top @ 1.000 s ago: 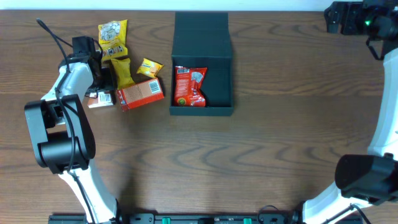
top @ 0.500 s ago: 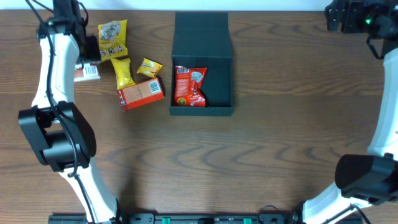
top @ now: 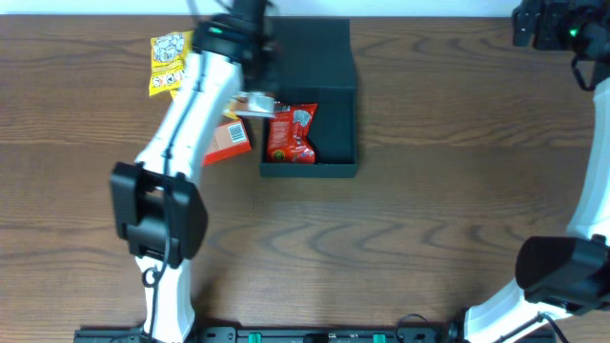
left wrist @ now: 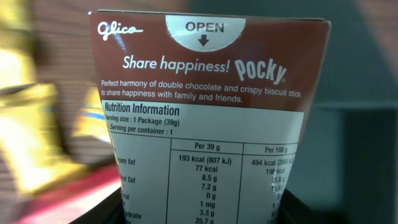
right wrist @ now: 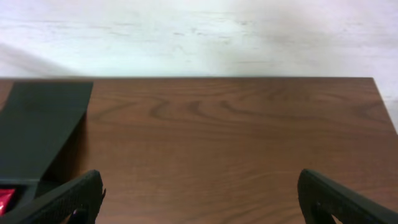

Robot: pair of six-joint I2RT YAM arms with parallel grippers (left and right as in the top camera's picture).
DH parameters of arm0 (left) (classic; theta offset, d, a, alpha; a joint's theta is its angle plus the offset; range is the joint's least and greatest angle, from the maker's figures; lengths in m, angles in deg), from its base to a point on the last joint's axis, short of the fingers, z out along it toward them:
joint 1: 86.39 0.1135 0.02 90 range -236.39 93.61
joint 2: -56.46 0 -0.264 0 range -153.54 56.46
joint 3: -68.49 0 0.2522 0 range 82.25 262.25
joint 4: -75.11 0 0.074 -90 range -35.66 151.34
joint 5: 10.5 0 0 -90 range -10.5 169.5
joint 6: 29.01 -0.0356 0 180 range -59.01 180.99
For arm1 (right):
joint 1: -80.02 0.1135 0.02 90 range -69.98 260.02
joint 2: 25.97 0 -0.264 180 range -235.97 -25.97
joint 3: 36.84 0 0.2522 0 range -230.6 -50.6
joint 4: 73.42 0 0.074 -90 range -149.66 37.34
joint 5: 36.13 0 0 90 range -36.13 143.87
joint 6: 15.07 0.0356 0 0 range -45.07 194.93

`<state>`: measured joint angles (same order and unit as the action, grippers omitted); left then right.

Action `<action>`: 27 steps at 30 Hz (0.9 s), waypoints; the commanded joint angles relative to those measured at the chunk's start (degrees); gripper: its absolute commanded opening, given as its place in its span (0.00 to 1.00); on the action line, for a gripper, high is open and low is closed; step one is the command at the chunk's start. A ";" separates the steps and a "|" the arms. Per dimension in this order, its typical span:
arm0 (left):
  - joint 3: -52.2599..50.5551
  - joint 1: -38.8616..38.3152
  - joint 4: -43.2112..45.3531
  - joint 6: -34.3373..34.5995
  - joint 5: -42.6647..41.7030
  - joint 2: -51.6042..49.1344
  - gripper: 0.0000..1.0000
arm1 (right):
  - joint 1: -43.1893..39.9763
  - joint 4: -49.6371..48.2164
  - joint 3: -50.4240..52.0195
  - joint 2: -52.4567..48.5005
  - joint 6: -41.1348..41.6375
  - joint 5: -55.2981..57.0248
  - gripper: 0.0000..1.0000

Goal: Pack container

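The container (top: 324, 57) is a black box lying open at the table's far middle, its flap lid folded back, with a red snack packet (top: 291, 133) inside. My left gripper (top: 259, 88) hovers over the container's left wall, shut on a brown-and-white Pocky box (top: 250, 103). In the left wrist view that Pocky box (left wrist: 208, 118) fills the frame, its lower end between my fingers (left wrist: 102, 213). My right gripper (top: 548, 24) hangs open at the far right corner. In its own view the right gripper (right wrist: 199, 205) has nothing between its fingers.
An orange snack carton (top: 229, 141) lies left of the container, partly under my left arm. A yellow packet (top: 170, 62) lies at the far left. The right wrist view shows the container's lid (right wrist: 37, 124) and the table's far edge against a white wall.
My left arm has swung from the snack pile at the far left across to the container's left wall, carrying the Pocky box. The right arm has shifted slightly to the right.
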<state>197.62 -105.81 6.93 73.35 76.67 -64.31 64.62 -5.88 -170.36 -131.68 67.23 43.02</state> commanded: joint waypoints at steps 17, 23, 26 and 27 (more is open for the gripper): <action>1.03 -14.75 2.71 17.40 -1.77 -10.51 0.62 | -1.84 0.83 0.48 -0.37 0.76 0.55 0.99; 1.03 -14.75 3.08 18.12 -3.91 -10.71 0.74 | -1.84 1.07 0.48 -0.37 0.79 0.52 0.99; 1.09 -14.60 3.06 18.08 -3.91 -10.67 0.77 | -1.84 1.09 0.48 -0.37 0.79 0.50 0.99; 1.20 -14.43 3.04 17.92 -3.96 -10.54 0.77 | -1.84 1.09 0.46 -0.37 0.79 0.50 0.99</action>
<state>197.69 -120.36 10.17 90.96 73.39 -74.32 63.27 -4.88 -170.36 -131.68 67.25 43.39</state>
